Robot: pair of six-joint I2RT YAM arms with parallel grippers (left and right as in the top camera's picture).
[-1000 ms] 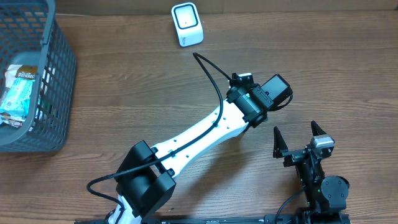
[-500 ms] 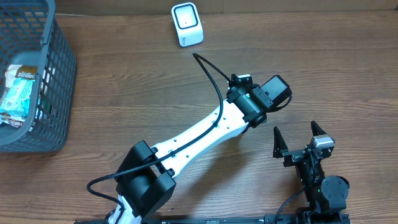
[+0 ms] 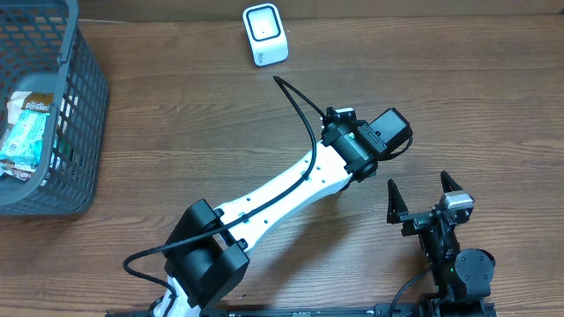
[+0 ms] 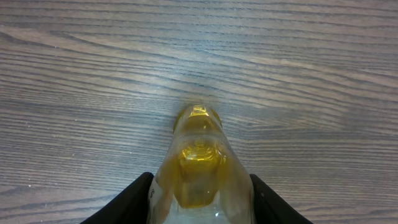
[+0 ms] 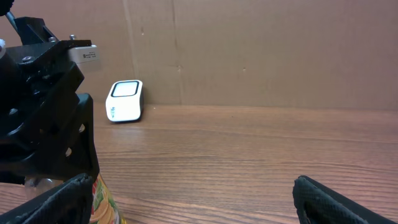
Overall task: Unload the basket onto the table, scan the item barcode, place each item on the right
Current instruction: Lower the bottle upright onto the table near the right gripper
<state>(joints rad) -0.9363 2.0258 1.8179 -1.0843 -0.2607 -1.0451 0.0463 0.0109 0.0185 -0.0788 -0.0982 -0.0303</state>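
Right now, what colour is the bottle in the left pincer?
The bottle is clear, yellowish inside; left wrist view.

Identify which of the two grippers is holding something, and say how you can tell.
The left gripper: it clamps a clear bottle with yellow contents. The right gripper stands wide open with nothing between its jaws.

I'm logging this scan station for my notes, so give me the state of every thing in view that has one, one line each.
left gripper: shut on the bottle.
bottle: held, clear with yellow liquid, well away from the scanner.
right gripper: open, empty.
scanner: standing on the table, nothing in front of it.
basket: upright, holding goods.
packet: lying inside the basket.
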